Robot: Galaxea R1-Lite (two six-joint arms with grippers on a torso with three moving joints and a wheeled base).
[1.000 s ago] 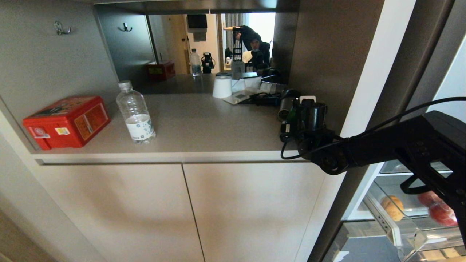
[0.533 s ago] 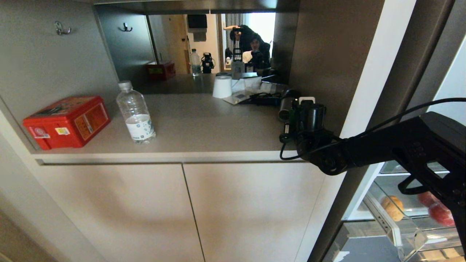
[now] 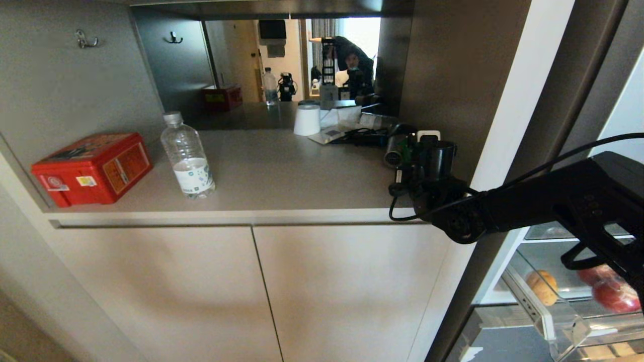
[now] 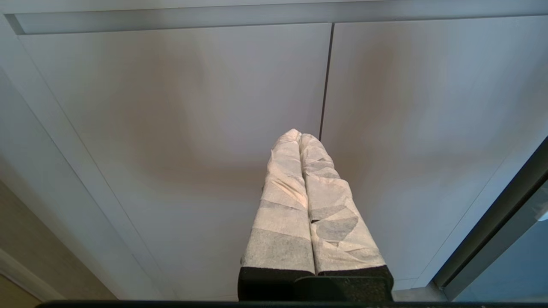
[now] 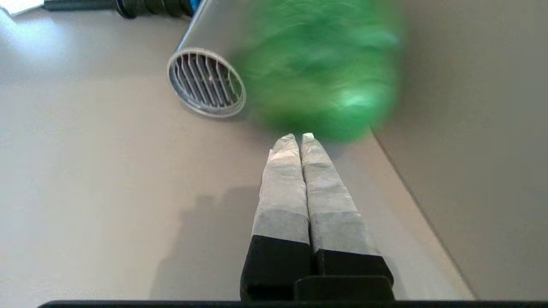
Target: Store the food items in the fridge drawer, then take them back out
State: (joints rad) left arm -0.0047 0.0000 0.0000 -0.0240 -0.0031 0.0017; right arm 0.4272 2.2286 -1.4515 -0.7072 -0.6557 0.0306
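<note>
The right gripper (image 5: 297, 137) is pressed fully shut on nothing, its tips just short of the green bell pepper (image 5: 319, 68), which lies blurred on the countertop (image 3: 282, 176) in the corner beside a hair dryer (image 5: 205, 83). The pick-up step seems missed, so next the jaws must reopen and move forward around it. Its stem and long axis cannot be made out.

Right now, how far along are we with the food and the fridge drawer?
Done: potato lies in the open fridge drawer. In hand: nothing; right tool is shut empty, bell pepper on the counter just beyond its tips. Left tool parked. Left: gripping the pepper; storing or unloading, I cannot tell.
</note>
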